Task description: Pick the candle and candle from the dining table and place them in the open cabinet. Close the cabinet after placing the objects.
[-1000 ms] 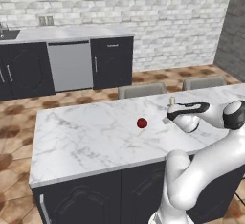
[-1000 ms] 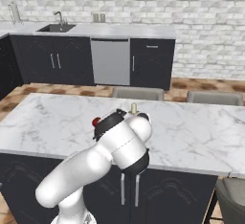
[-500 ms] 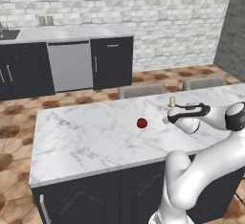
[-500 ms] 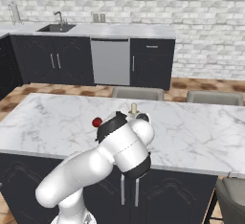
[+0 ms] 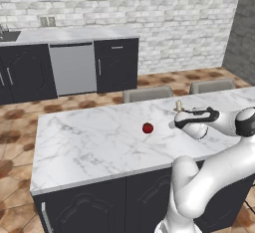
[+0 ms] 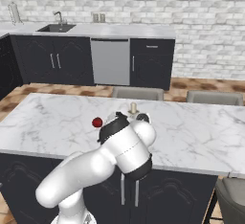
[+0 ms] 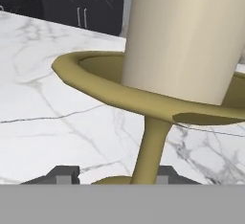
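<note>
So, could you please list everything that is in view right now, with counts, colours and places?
candle: one, cream, on a brass candlestick on the dining table, right before the tool
apple: one, red, mid-table
chairs: two, grey, behind the table
dishwasher: one, silver, under the far counter
sink: one, with faucet, on the far counter
tool: one, dark fingertips either side of the candlestick stem; contact unclear

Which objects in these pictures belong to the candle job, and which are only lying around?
For the job: cream candle on its brass candlestick, dining table, gripper with the candlestick stem between its tips.
Lying about: red apple, sink, two grey chairs.
</note>
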Motion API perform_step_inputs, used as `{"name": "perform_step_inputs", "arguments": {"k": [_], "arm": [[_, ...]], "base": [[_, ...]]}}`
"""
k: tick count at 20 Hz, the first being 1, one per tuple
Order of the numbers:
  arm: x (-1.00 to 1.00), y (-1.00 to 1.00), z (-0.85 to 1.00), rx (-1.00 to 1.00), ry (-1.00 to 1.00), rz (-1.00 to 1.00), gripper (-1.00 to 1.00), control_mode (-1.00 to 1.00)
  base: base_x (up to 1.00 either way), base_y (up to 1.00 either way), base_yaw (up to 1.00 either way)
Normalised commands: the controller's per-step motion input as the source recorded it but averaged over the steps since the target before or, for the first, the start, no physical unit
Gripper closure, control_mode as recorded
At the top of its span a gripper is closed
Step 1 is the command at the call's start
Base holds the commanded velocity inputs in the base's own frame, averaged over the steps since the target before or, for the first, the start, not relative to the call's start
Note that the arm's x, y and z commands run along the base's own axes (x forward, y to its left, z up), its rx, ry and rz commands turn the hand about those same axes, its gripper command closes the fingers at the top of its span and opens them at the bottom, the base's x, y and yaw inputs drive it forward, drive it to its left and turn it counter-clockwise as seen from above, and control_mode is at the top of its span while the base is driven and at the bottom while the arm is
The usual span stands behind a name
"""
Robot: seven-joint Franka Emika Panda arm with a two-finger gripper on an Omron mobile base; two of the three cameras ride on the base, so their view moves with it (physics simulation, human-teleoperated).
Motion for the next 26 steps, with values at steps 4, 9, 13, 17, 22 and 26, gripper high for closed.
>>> {"name": "perform_step_inputs", "arguments": {"k": [4, 9, 13, 17, 22, 26], "arm": [[-0.2, 0.05, -0.01, 0.02, -0.15, 0.03, 1.0, -1.0], [-0.24, 0.0, 0.08, 0.01, -0.14, 0.0, 1.0, -1.0], [-0.22, 0.0, 0.33, 0.0, -0.08, 0.0, 1.0, -1.0], [-0.09, 0.0, 0.55, 0.0, -0.02, 0.0, 1.0, -1.0], [-0.12, 0.0, 0.59, -0.01, 0.0, 0.0, 1.0, -1.0], [-0.22, 0.0, 0.61, -0.03, 0.0, 0.0, 1.0, -1.0]], "base": [[0.0, 0.0, 0.0], [0.0, 0.0, 0.0], [0.0, 0.0, 0.0], [0.0, 0.0, 0.0], [0.0, 0.0, 0.0], [0.0, 0.0, 0.0]]}}
